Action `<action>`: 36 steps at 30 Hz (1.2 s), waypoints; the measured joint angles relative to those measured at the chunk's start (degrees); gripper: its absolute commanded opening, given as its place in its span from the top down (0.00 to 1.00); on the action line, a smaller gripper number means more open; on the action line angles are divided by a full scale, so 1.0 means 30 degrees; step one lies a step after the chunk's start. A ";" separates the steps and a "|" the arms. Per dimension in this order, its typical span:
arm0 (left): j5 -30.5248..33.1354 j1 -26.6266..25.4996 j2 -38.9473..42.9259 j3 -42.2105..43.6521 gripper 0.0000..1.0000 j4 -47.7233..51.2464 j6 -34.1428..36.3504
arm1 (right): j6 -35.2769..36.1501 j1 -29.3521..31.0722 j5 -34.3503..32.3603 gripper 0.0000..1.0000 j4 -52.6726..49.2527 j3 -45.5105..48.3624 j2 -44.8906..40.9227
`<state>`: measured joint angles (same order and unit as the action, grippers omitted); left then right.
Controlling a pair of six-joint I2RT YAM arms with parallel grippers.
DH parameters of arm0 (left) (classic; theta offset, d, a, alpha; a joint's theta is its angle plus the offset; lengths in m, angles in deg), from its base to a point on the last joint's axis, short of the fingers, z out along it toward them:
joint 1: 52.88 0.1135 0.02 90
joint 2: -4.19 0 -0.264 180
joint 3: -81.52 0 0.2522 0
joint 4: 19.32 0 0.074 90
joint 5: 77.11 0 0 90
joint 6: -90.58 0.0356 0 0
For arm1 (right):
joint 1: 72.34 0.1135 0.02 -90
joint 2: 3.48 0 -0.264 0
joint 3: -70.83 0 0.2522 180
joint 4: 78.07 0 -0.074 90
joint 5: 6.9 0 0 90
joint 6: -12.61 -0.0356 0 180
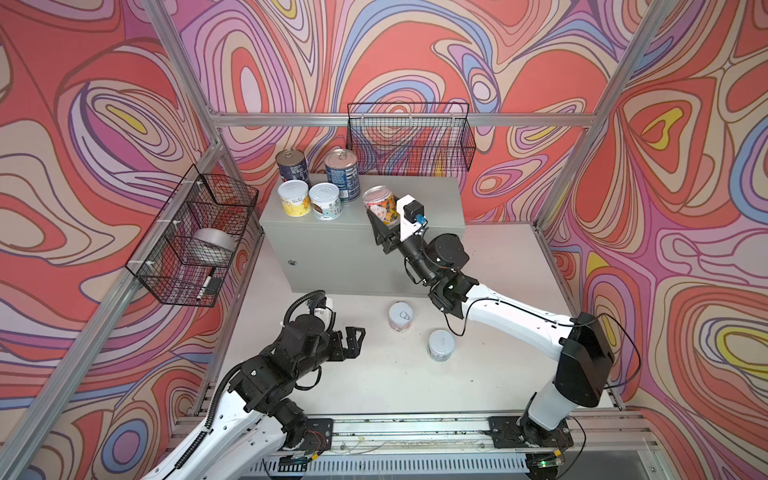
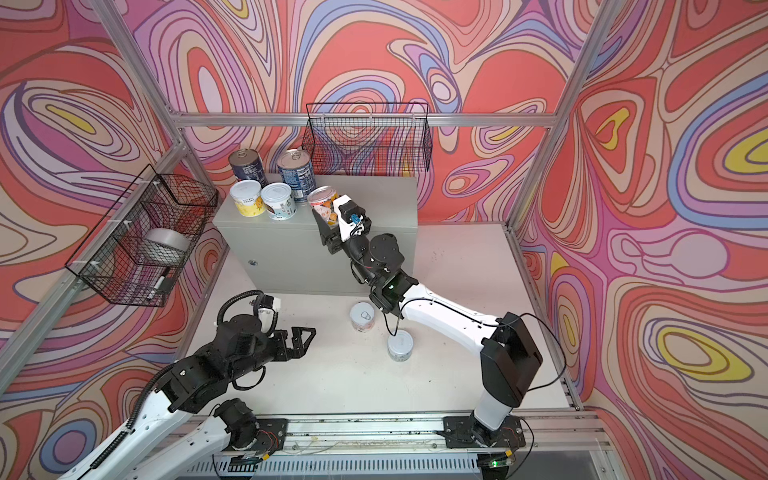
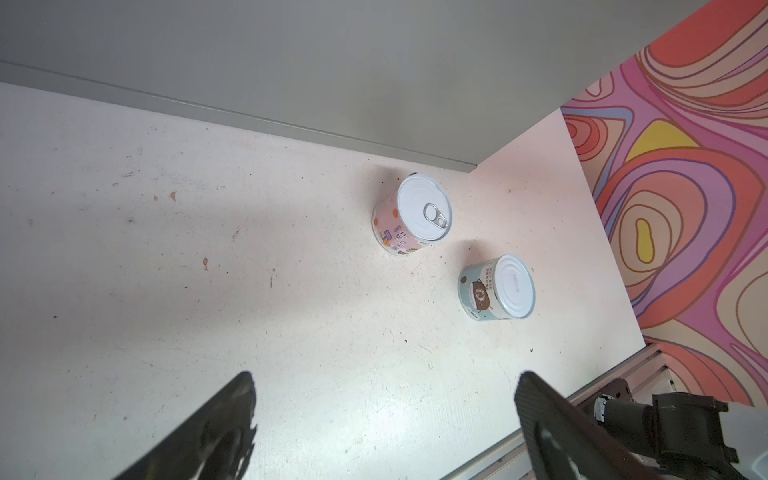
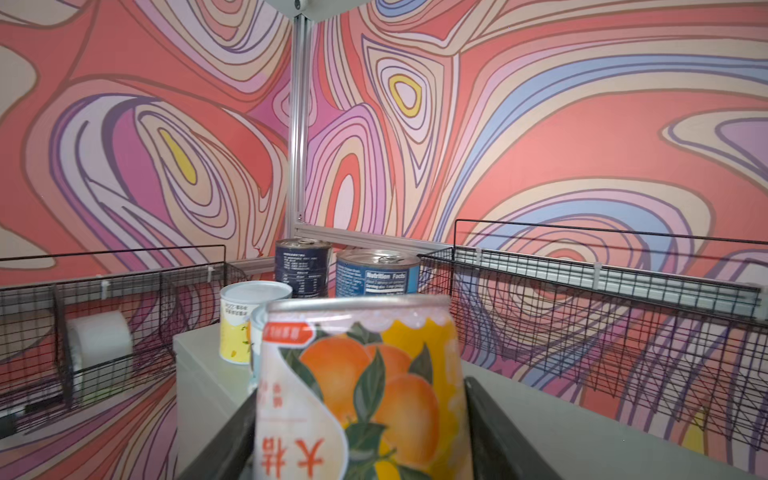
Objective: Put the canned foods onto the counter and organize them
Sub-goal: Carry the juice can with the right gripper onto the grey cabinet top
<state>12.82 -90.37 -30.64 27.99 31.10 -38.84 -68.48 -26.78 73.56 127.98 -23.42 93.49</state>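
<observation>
Right hand clenched on orange-label can at counter.
Can sits between its fingers, near four placed cans; left hand released, well apart from two loose cans.

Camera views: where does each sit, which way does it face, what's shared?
Top views: high above the base, looking down at the counter and white tabletop; left arm and right arm show.
Left wrist: on the left arm, looking down at the pink can and pale-blue can; open left tool shows.
Right wrist: on the right arm, facing across the counter top; right tool shut on the orange-label can.
Shared: those two cans, in top views and left wrist.
</observation>
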 measured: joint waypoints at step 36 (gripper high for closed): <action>0.0503 0.0000 0.0838 -0.1129 0.00 0.2033 0.0051 | -0.2900 -0.2033 -0.2113 0.31 0.2521 -0.5683 0.6462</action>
<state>14.32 -90.37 -28.13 24.60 37.20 -38.69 -77.18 -32.88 67.22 135.54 -40.47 112.88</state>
